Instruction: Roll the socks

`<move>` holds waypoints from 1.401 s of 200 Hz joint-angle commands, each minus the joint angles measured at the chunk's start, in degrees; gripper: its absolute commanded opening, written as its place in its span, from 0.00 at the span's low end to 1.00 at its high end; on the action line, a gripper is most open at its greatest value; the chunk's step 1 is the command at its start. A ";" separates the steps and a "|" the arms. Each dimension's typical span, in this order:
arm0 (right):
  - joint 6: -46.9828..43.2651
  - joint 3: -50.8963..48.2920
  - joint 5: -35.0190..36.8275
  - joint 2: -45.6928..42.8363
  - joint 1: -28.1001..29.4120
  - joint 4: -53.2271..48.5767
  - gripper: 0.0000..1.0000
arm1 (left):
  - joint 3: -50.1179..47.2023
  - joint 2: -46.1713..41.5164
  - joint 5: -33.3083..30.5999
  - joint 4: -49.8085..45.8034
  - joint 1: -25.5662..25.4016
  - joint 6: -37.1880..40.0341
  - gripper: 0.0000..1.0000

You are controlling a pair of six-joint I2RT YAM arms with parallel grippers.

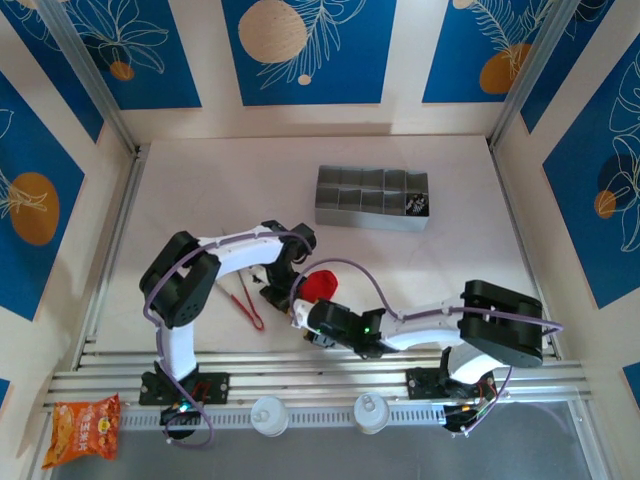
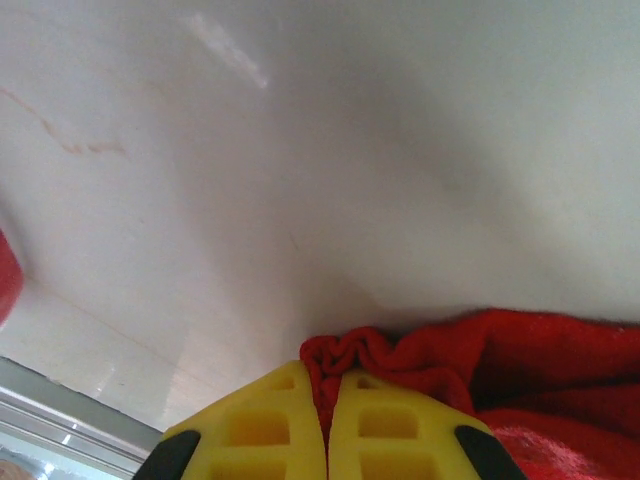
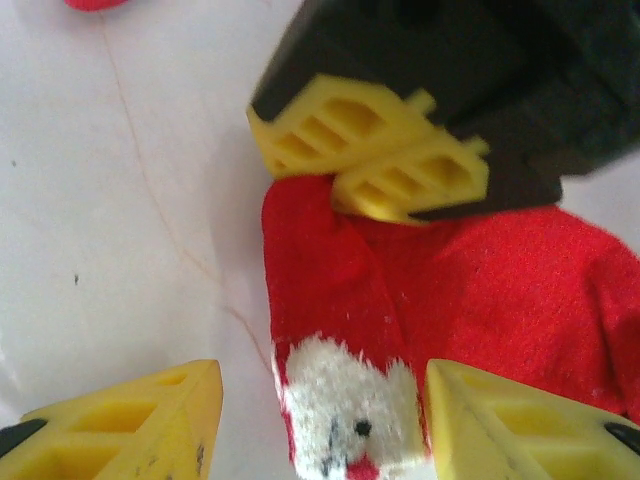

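Half-hidden bright red fabric sock [image 1: 322, 287]: left end effector [image 2: 325, 385] pinches it, right end effector [image 3: 322, 400] gapes; grey divided tray [image 1: 370, 222] holds an unclear dark item [image 1: 416, 204].

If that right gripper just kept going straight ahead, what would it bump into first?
Most likely the red sock, lying between the right gripper's open jaws. Just beyond it sits the left gripper, pinching the sock's edge.

No lettering can be read anywhere; the orange snack bag [image 1: 85, 428] carries print too small to make out.
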 commanded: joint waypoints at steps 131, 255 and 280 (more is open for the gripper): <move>5.66 9.37 2.58 15.11 -0.69 -9.99 0.02 | 1.15 -0.47 -0.91 -3.92 2.36 1.74 0.00; 26.71 -2.66 -14.87 13.61 -4.72 -2.50 0.00 | -9.44 -15.68 -2.31 15.02 6.89 -2.79 0.63; 29.34 -6.09 -19.71 12.31 -7.63 2.00 0.00 | -10.58 -18.02 -2.84 18.60 7.39 -0.69 0.68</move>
